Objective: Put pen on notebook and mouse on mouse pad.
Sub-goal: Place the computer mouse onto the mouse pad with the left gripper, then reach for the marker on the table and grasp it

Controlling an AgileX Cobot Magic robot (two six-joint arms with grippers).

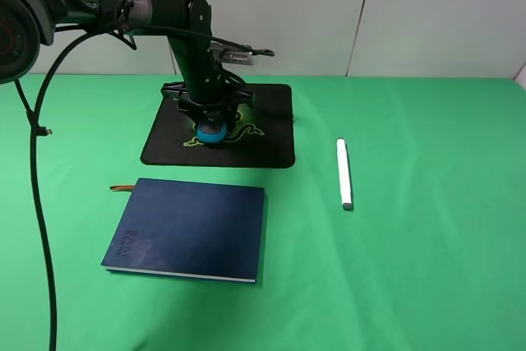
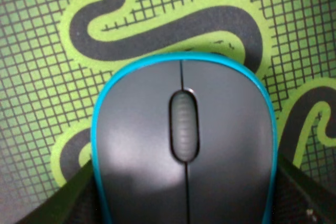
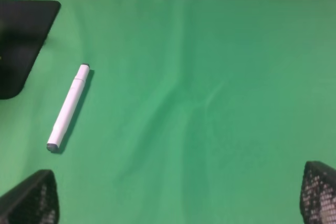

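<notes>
The mouse, dark grey on top with teal sides, rests on the black mouse pad over its green snake logo. My left gripper is lowered over it. In the left wrist view the mouse fills the frame on the pad, and dark fingers press against both of its sides, so the gripper is shut on it. The white pen lies on the green cloth right of the pad. The navy notebook lies shut in front of the pad. My right gripper hangs open, away from the pen.
Green cloth covers the table. The left arm's black cable hangs down at the left edge. A brown ribbon sticks out of the notebook's far left corner. The right arm does not show in the exterior view.
</notes>
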